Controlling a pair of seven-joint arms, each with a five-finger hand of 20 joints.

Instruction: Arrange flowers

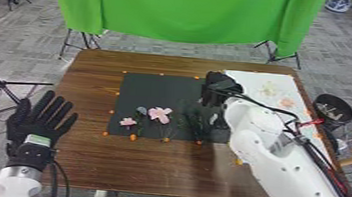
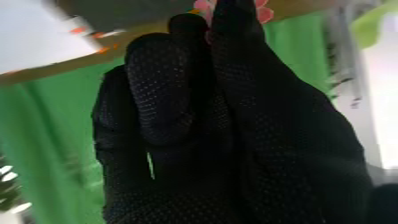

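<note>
In the head view my right hand [image 1: 216,92] is over the black mat's [image 1: 146,92] upper right. In the right wrist view its fingers and thumb are in front of a pink flower [image 2: 264,13]; the right hand [image 2: 204,115] hides most of it. On the mat's lower part lie a small pink flower [image 1: 128,121], a bluish bud [image 1: 141,110], a larger pink flower [image 1: 160,115] and dark green sprigs [image 1: 193,121]. Pale flowers [image 1: 269,88] and a pinkish one [image 1: 287,102] lie on the white sheet [image 1: 245,77]. My left hand [image 1: 37,122] is open beside the table's left edge.
The brown table [image 1: 141,164] carries orange markers around the mat. A dark bucket [image 1: 334,108] holding some items stands beyond the table's right edge. A green cloth [image 1: 187,14] hangs behind the far edge. My right arm [image 1: 279,161] spans the table's right side.
</note>
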